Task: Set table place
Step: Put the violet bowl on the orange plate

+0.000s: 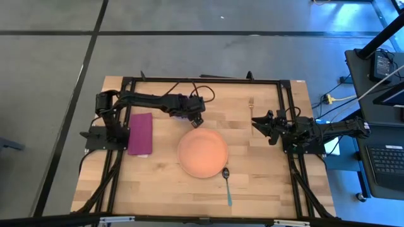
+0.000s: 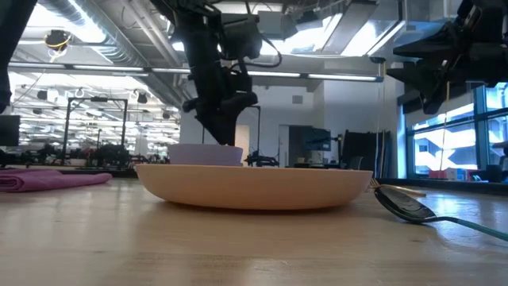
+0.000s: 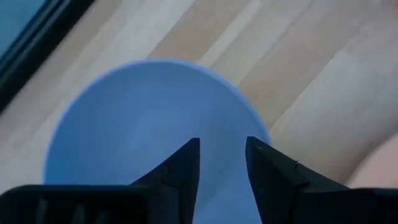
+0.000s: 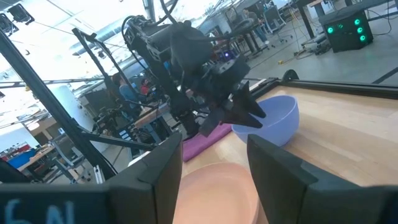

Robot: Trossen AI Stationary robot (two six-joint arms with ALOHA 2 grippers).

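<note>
Your left gripper [image 1: 196,120] hangs directly over the lavender bowl [image 3: 149,124], its fingers [image 3: 186,168] parted with a gap between them and nothing held; in the left wrist view the two dark tips point down into the bowl's hollow. You can see in the right wrist view that the bowl sits on the table [image 1: 265,183] just beside the peach-orange plate [image 1: 202,153], on the side toward the left arm's reach, and the low view shows its rim just behind the plate. Your right gripper [image 1: 264,123] waits off to the plate's right, raised above the wood, fingers spread and empty. The gold fork [image 1: 251,103] lies near it, toward the far edge. The teal-handled spoon [image 1: 227,186] lies just beside the plate's lower right rim. The magenta napkin [image 1: 140,133] lies flat well to the plate's left, beside the left arm's base.
</note>
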